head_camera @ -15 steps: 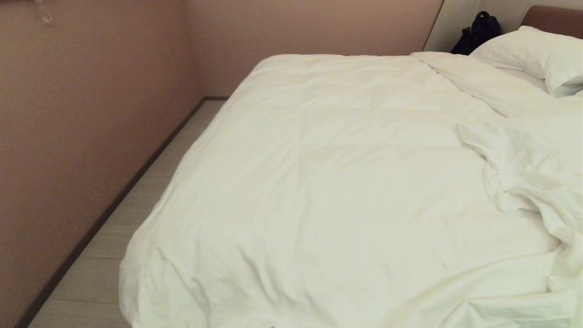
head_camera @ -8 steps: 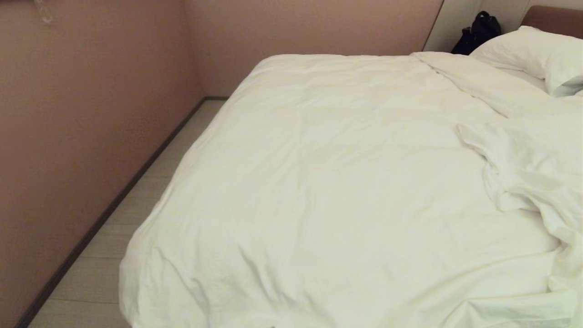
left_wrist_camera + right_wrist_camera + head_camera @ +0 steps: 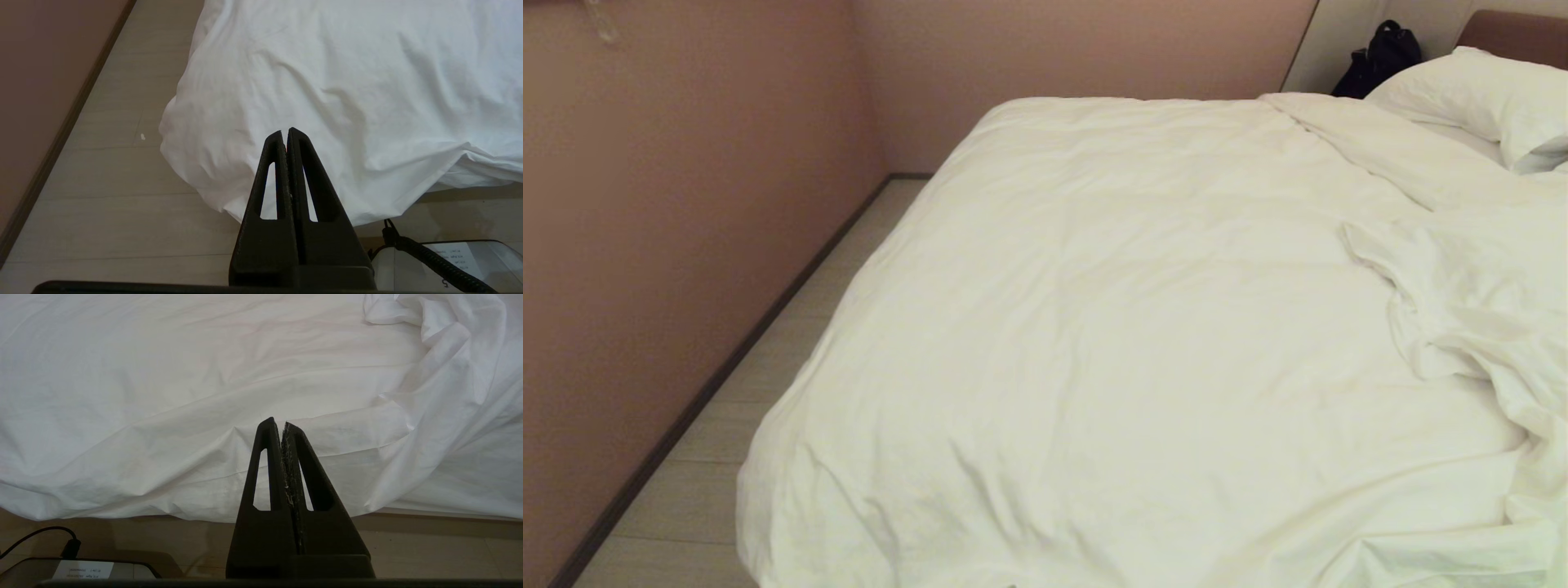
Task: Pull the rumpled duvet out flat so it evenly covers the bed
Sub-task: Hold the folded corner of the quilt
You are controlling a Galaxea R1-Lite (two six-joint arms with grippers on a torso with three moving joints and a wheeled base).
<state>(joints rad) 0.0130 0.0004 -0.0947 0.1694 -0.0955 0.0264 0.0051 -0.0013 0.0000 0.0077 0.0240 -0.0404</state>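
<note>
Nothing has moved: the duvet (image 3: 1143, 327) still lies bunched at the bed's (image 3: 1515, 33) right edge, and the left gripper (image 3: 286, 131) and right gripper (image 3: 280, 422) stay pinched shut, holding nothing, so pulling hasn't begun.

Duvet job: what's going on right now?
Nothing is being handled. The left gripper and right gripper are both shut and empty, short of the near edge of the bed. The duvet lies mostly flat on the robot's left but is bunched up on its right, near the pillow.
</note>
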